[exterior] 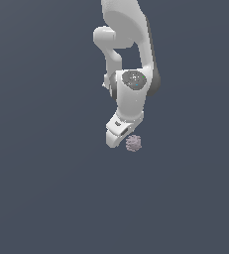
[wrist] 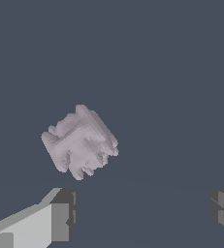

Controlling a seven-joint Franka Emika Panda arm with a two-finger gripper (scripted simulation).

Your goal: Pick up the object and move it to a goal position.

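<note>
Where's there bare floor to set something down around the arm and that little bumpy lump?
Bare grey surface spans the exterior view's left, right and whole lower part below the lump. The only crowded spot is mid-frame, where the tool hangs beside the lump, with the arm above it.

No readable text, labels or numbers anywhere.

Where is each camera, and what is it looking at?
Exterior view: sits off the arm, exact spot unknown; it faces the white arm reaching toward the small bumpy lump on the grey floor.
Wrist view: sits on the wrist, looking past the gripper at the lump; only two fingers show, set wide apart, touching nothing.
Shared: both views show the lump and the grey floor.
</note>
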